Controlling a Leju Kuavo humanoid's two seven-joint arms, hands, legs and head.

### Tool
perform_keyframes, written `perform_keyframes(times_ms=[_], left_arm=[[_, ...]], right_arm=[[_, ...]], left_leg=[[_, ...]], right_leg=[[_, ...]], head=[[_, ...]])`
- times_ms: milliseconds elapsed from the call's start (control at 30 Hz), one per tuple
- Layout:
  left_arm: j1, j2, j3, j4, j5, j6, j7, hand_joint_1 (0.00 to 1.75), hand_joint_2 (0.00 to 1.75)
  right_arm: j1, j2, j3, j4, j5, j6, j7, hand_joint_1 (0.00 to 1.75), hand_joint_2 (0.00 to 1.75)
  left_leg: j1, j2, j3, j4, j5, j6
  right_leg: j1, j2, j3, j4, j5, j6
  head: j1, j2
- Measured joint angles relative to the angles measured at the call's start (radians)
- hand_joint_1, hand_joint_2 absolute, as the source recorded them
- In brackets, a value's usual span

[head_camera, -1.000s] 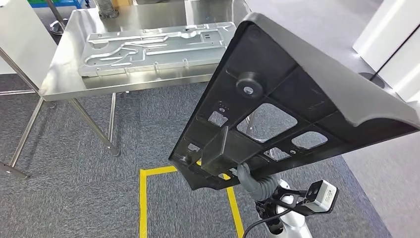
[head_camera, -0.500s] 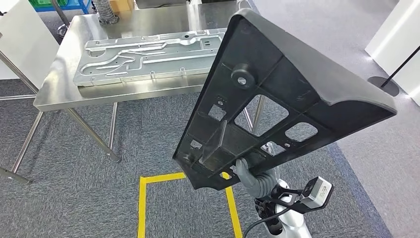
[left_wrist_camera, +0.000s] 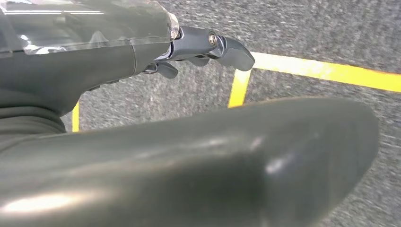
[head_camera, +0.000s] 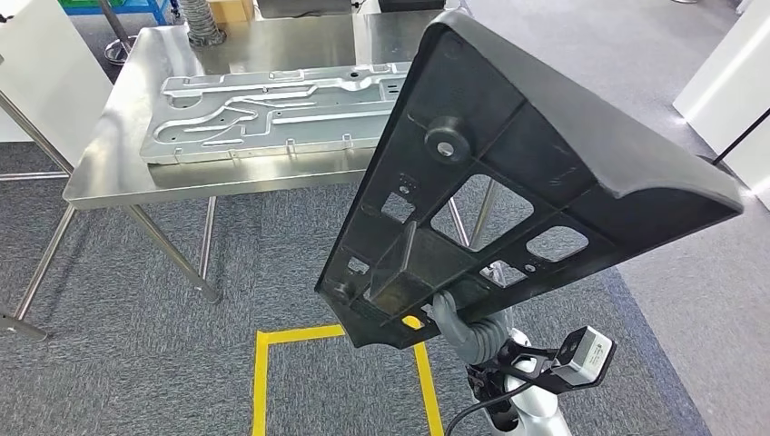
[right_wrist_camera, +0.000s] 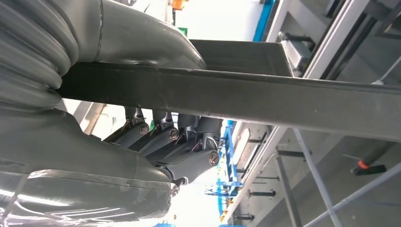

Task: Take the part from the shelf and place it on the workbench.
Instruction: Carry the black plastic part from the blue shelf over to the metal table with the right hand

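big black ribbed plastic panel held up tilted over grey carpet, short of the stainless steel desk, right robot hand clamped on its lower edge, right wrist view shows fingers curled under that edge, left robot hand holding nothing, fingers loosely apart over yellow floor tape, embossed silver metal plate lying on the desk

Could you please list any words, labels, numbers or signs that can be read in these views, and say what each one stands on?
No text can be read in any view.
Black plastic part held by the right hand: no label or number visible.
Stamped metal panel on the workbench: raised ribs only, no lettering visible.
Yellow floor tape: plain lines, no characters.
Wrist camera: no marking large enough to read.
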Motion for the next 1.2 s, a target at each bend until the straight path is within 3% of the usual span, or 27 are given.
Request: perform_keyframes(times_ms=[67, 167, 233, 267, 333, 367, 400, 433, 467, 500, 567, 600, 733, 800, 867, 900, 933, 967, 1033, 1067, 1100, 1200], left_arm=[[-0.001, -0.001, 0.0, 0.0, 0.0, 0.0, -0.002, 0.0, 0.0], [-0.002, 0.0, 0.0, 0.0, 0.0, 0.001, -0.004, 0.0, 0.0], [-0.002, 0.0, 0.0, 0.0, 0.0, 0.001, -0.004, 0.0, 0.0], [-0.002, -0.001, 0.0, 0.0, 0.0, 0.001, -0.004, 0.0, 0.0], [-0.001, -0.001, 0.0, 0.0, 0.0, 0.001, -0.004, 0.0, 0.0], [0.0, -0.001, 0.0, 0.0, 0.0, 0.001, -0.004, 0.0, 0.0], [0.001, -0.002, 0.0, 0.0, 0.0, 0.001, -0.004, 0.0, 0.0], [0.002, -0.002, 0.0, 0.0, 0.0, 0.001, -0.004, 0.0, 0.0], [0.002, -0.001, 0.0, 0.0, 0.001, 0.002, -0.004, 0.0, 0.0], [0.002, -0.001, 0.0, 0.0, 0.002, 0.002, -0.004, 0.0, 0.0], [0.001, 0.001, 0.0, 0.0, 0.003, 0.002, -0.004, 0.0, 0.0], [0.001, 0.002, 0.0, 0.0, 0.003, 0.002, -0.004, 0.0, 0.0], [0.001, 0.002, 0.0, 0.0, 0.003, 0.002, -0.005, 0.0, 0.0], [0.0, 0.002, 0.0, 0.0, 0.003, 0.002, -0.005, 0.0, 0.0], [-0.001, 0.002, 0.0, 0.0, 0.002, 0.002, -0.004, 0.0, 0.0], [0.0, 0.002, 0.0, 0.0, 0.001, 0.002, -0.003, 0.0, 0.0], [0.001, 0.002, 0.0, 0.0, 0.0, 0.002, -0.002, 0.0, 0.0], [0.001, 0.002, 0.0, 0.0, 0.0, 0.002, -0.001, 0.0, 0.0], [0.002, 0.001, 0.0, 0.0, 0.0, 0.002, 0.0, 0.0, 0.0], [0.001, 0.0, 0.0, 0.0, 0.0, 0.001, 0.0, 0.0, 0.0], [0.0, -0.001, 0.0, 0.0, 0.0, 0.001, 0.001, 0.0, 0.0], [-0.003, -0.001, 0.0, 0.0, 0.0, 0.002, 0.002, 0.0, 0.0]], right_arm=[[0.0, -0.001, 0.0, -0.001, 0.0, -0.002, -0.001, 1.52, 1.75], [0.002, -0.004, 0.0, -0.003, -0.001, -0.007, -0.004, 1.52, 1.75], [0.003, -0.005, 0.001, -0.006, -0.001, -0.009, -0.006, 1.52, 1.75], [0.004, -0.005, 0.002, -0.008, -0.001, -0.009, -0.006, 1.52, 1.75], [0.004, -0.005, 0.005, -0.01, 0.0, -0.007, -0.007, 1.52, 1.75], [0.005, -0.005, 0.007, -0.01, 0.0, -0.007, -0.007, 1.52, 1.75], [0.005, -0.005, 0.008, -0.01, 0.0, -0.007, -0.007, 1.52, 1.75], [0.005, -0.005, 0.009, -0.01, 0.0, -0.006, -0.007, 1.52, 1.75], [0.005, -0.005, 0.009, -0.01, 0.0, -0.006, -0.007, 1.52, 1.75], [0.005, -0.005, 0.01, -0.01, 0.0, -0.007, -0.007, 1.52, 1.75], [0.004, -0.005, 0.012, -0.01, -0.001, -0.007, -0.007, 1.52, 1.75], [0.004, -0.005, 0.014, -0.01, -0.002, -0.008, -0.007, 1.52, 1.75], [0.001, -0.006, 0.015, -0.012, -0.005, -0.009, -0.006, 1.52, 1.75], [-0.002, -0.006, 0.015, -0.015, -0.006, -0.009, -0.006, 1.52, 1.75], [-0.003, -0.007, 0.015, -0.015, -0.007, -0.009, -0.006, 1.52, 1.75], [-0.003, -0.008, 0.015, -0.015, -0.007, -0.009, -0.006, 1.52, 1.75], [-0.002, -0.009, 0.015, -0.015, -0.008, -0.01, -0.006, 1.52, 1.75], [-0.003, -0.01, 0.015, -0.015, -0.008, -0.01, -0.006, 1.52, 1.75], [-0.005, -0.012, 0.015, -0.015, -0.01, -0.01, -0.006, 1.52, 1.75], [-0.007, -0.012, 0.015, -0.015, -0.011, -0.01, -0.007, 1.52, 1.75], [-0.008, -0.013, 0.015, -0.016, -0.013, -0.009, -0.007, 1.52, 1.75], [-0.011, -0.015, 0.015, -0.019, -0.017, -0.006, -0.009, 1.52, 1.75]], left_leg=[[-0.003, -0.001, 0.008, 0.001, -0.014, -0.011], [-0.001, 0.0, 0.015, -0.002, -0.025, -0.03], [0.002, 0.001, 0.007, 0.028, -0.044, -0.041], [0.003, 0.002, -0.013, 0.072, -0.066, -0.045], [0.003, 0.002, -0.09, 0.213, -0.126, -0.05], [0.003, 0.002, -0.132, 0.279, -0.146, -0.051], [0.003, 0.002, -0.163, 0.317, -0.146, -0.051], [0.003, 0.002, -0.173, 0.314, -0.123, -0.048], [0.002, 0.002, -0.163, 0.269, -0.081, -0.044], [0.002, 0.002, -0.136, 0.194, -0.029, -0.038], [-0.005, 0.003, -0.083, 0.066, 0.032, -0.026], [-0.008, 0.003, -0.069, 0.034, 0.041, -0.02], [-0.004, 0.001, -0.053, 0.014, 0.035, -0.003], [-0.001, 0.002, -0.039, 0.006, 0.029, 0.007], [-0.003, 0.002, -0.029, 0.005, 0.018, 0.014], [-0.005, 0.001, -0.022, 0.005, 0.012, 0.016], [-0.007, 0.0, -0.014, 0.005, 0.005, 0.017], [-0.009, -0.001, -0.004, 0.005, -0.003, 0.017], [-0.012, -0.004, 0.019, 0.005, -0.021, 0.015], [-0.014, -0.005, 0.027, 0.005, -0.029, 0.011], [-0.015, -0.005, 0.032, 0.004, -0.036, 0.007], [-0.016, -0.003, 0.039, -0.002, -0.048, -0.007]], right_leg=[[0.001, 0.0, 0.036, -0.088, 0.033, -0.009], [0.006, 0.003, 0.043, -0.101, 0.025, -0.031], [0.004, 0.003, 0.051, -0.106, 0.022, -0.044], [0.002, 0.002, 0.056, -0.108, 0.02, -0.049], [0.004, 0.0, 0.065, -0.108, 0.011, -0.055], [0.005, 0.0, 0.069, -0.108, 0.007, -0.056], [0.007, 0.001, 0.075, -0.108, 0.001, -0.056], [0.007, 0.002, 0.082, -0.108, -0.005, -0.056], [0.008, 0.002, 0.092, -0.108, -0.012, -0.054], [0.008, 0.003, 0.104, -0.108, -0.02, -0.052], [0.01, 0.004, 0.122, -0.109, -0.036, -0.043], [0.011, 0.004, 0.127, -0.111, -0.041, -0.037], [0.011, 0.004, 0.137, -0.11, -0.057, -0.014], [0.009, 0.003, 0.094, -0.024, -0.096, -0.007], [0.009, 0.002, 0.0, 0.125, -0.142, -0.004], [0.008, 0.002, -0.042, 0.177, -0.145, -0.004], [0.008, 0.002, -0.068, 0.193, -0.126, -0.005], [0.009, 0.002, -0.072, 0.167, -0.086, -0.009], [0.015, 0.002, -0.035, 0.033, 0.016, -0.022], [0.019, 0.002, -0.012, -0.03, 0.046, -0.029], [0.022, 0.001, 0.005, -0.072, 0.06, -0.033], [0.022, 0.003, 0.019, -0.098, 0.049, -0.041]], head=[[0.0, 0.0], [0.0, 0.0], [0.0, 0.0], [0.0, 0.0], [0.0, 0.0], [0.0, 0.0], [0.0, 0.0], [0.0, 0.0], [0.0, 0.0], [0.0, 0.0], [0.0, 0.0], [0.0, 0.0], [0.0, 0.0], [0.0, 0.0], [0.0, 0.0], [0.0, 0.0], [0.0, 0.0], [0.0, 0.0], [0.0, 0.0], [0.0, 0.0], [0.0, 0.0], [0.0, 0.0]])
